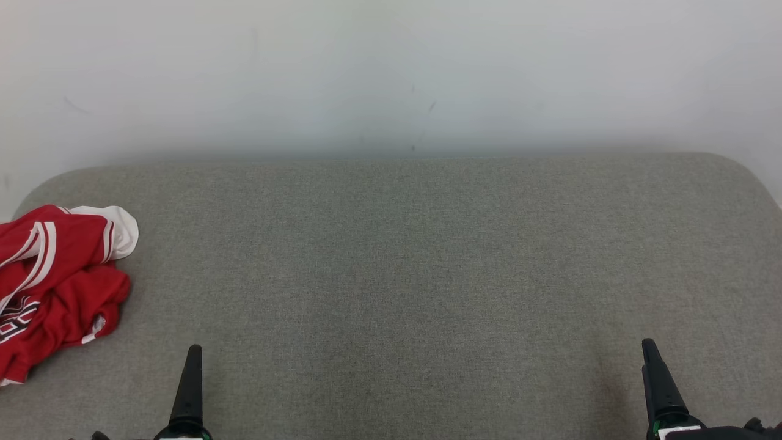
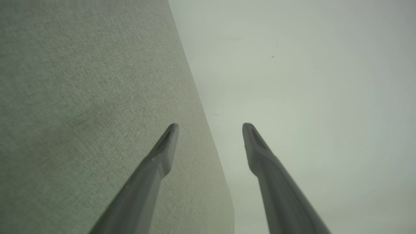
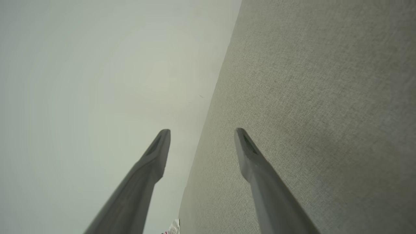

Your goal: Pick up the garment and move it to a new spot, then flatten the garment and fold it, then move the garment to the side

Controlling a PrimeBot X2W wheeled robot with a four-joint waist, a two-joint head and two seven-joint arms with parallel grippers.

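Pick-up step, seemingly not begun: garment (image 1: 58, 287) lies crumpled at the cushion's (image 1: 391, 275) far left edge, apart from the left gripper (image 2: 210, 125) and right gripper (image 3: 202, 130), both spread and empty; next, the left arm likely must reach leftward to pinch it.

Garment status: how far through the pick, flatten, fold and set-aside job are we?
Nothing looks done: the red garment lies crumpled, unfolded, at the left edge of the grey cushion. Nothing in hand: left pincer and right pincer are open and empty. Pick-up, flattening, folding and moving aside all remain.
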